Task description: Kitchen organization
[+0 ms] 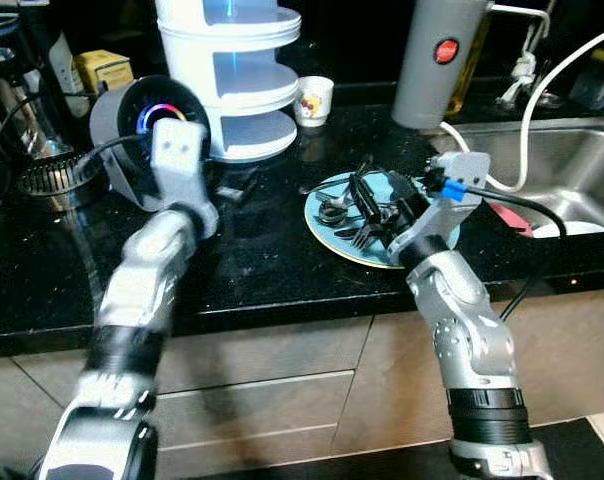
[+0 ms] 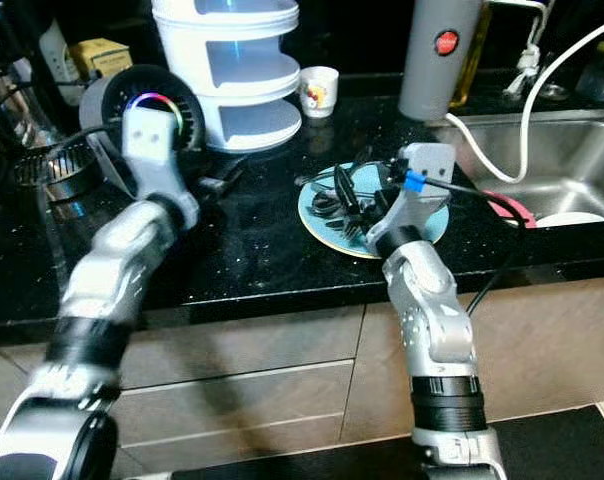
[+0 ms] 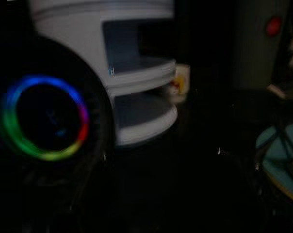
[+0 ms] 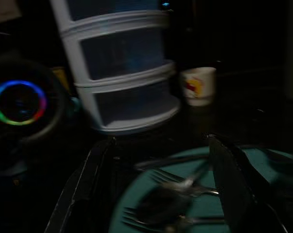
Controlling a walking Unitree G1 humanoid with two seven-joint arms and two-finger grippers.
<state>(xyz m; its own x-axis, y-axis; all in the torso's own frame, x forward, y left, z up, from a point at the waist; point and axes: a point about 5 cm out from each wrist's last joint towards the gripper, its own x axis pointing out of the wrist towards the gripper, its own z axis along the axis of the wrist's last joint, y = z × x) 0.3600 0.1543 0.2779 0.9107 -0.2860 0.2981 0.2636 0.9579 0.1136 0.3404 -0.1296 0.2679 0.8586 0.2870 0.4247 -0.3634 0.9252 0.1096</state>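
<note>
Black stone makes up the kitchen surface (image 1: 262, 270), speckled and glossy, with a steel sink (image 1: 557, 165) sunk into it at about three o'clock. At its centre lies a teal plate (image 1: 327, 232) heaped with forks and spoons (image 1: 357, 222), the clutter this tidy-up seems aimed at. The right gripper (image 4: 156, 189) hovers low over that heap, its two black fingers (image 4: 83, 184) spread wide and holding nothing, with no fork between them. A good pick here probably means singling out one handle, lowering until both fingers straddle it, and closing squarely so the tangled neighbours are not dragged off the plate. At eleven o'clock from the plate stands a white tiered organiser (image 1: 237, 80), likely where the cutlery belongs, with a small printed cup (image 1: 314, 100) just beside it and a grey canister (image 1: 437, 60) at one o'clock. Farther out at ten o'clock sits a dark round device with a rainbow ring (image 1: 157, 115), where the left arm reaches; whether the left gripper's fingers are open cannot be told.
</note>
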